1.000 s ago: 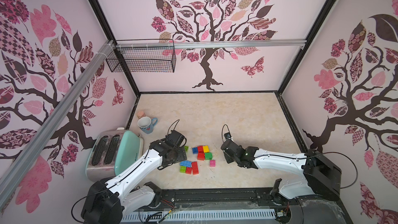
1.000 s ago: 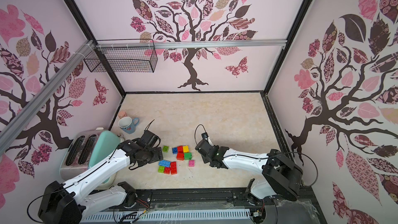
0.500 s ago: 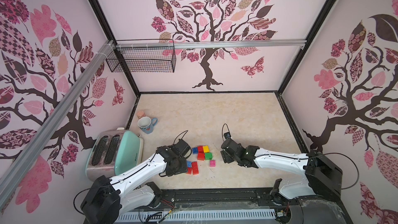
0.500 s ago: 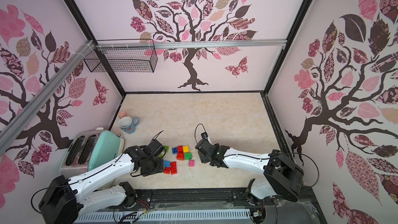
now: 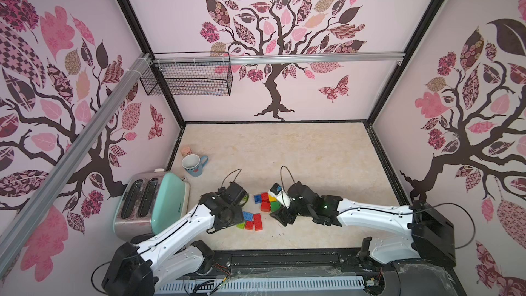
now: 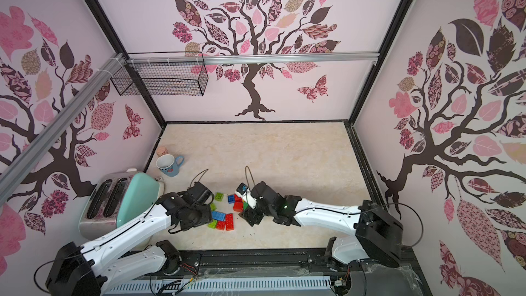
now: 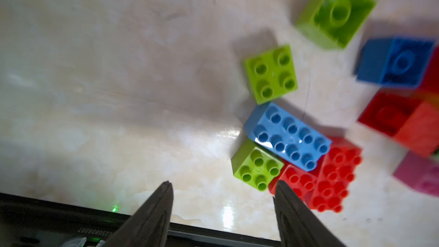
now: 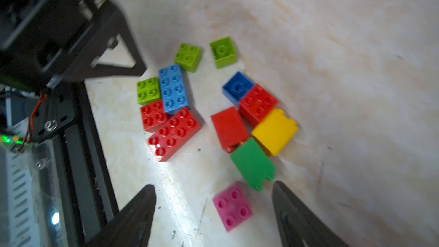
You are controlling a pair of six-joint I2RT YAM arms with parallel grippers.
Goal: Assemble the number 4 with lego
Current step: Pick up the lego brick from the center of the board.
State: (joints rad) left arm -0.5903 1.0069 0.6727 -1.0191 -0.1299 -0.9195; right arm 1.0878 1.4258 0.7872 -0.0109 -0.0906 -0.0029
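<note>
The lego lies in two groups near the table's front. One group holds a long blue brick (image 7: pixel 287 136), a lime square (image 7: pixel 257 165), a red square (image 8: pixel 153 115) and a long red brick (image 8: pixel 173 133). My left gripper (image 7: pixel 223 186) stands open beside this group, with bare table between its fingers. The other group has blue (image 8: pixel 237 87), red (image 8: pixel 257 104), yellow (image 8: pixel 274 130) and green (image 8: pixel 253 162) bricks touching. A pink brick (image 8: pixel 232 206) lies apart, between the spread fingers of my open right gripper (image 8: pixel 213 188), with gaps on both sides. Both top views hide it under the right gripper (image 5: pixel 281 214).
Two loose lime bricks (image 8: pixel 187 57) (image 8: pixel 223 52) lie behind the groups. A mint toaster (image 5: pixel 153 203) stands at the left, with a blue mug (image 5: pixel 194 165) and a small pink cup (image 5: pixel 185 150) behind it. A wire basket (image 5: pixel 187 81) hangs high. The black front rail (image 5: pixel 284 257) runs close by.
My left arm has swung forward to the blue and red group. My right gripper has moved left over the pink brick, which the top views now hide.
</note>
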